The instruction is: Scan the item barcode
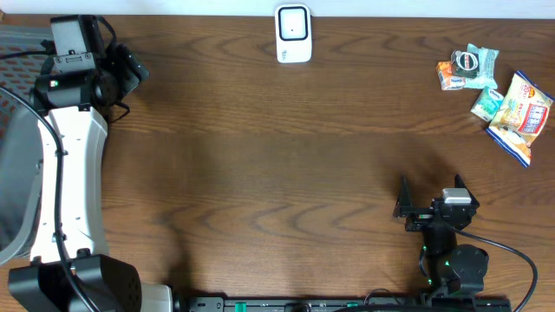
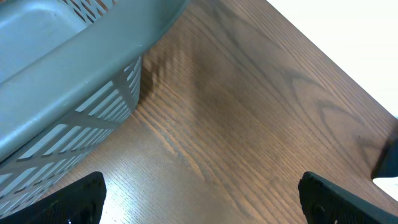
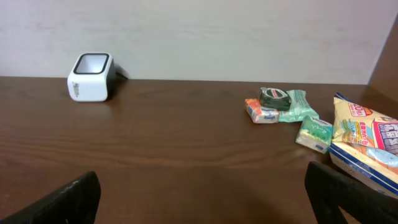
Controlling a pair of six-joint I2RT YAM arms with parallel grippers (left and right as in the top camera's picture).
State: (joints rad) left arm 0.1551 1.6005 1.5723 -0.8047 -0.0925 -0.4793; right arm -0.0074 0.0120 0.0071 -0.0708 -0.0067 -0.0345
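Observation:
A white scanner stands at the table's far edge, also seen far left in the right wrist view. The items lie at the back right: a big yellow snack bag, a small orange pack, a green pack with a dark round tin on it and a smaller green pack. My right gripper is open near the front edge, well short of them. My left gripper is open over bare wood at the far left.
A grey slotted basket sits just left of my left gripper, at the table's left edge. Brown wood table stretches between both arms. A pale wall rises behind the scanner in the right wrist view.

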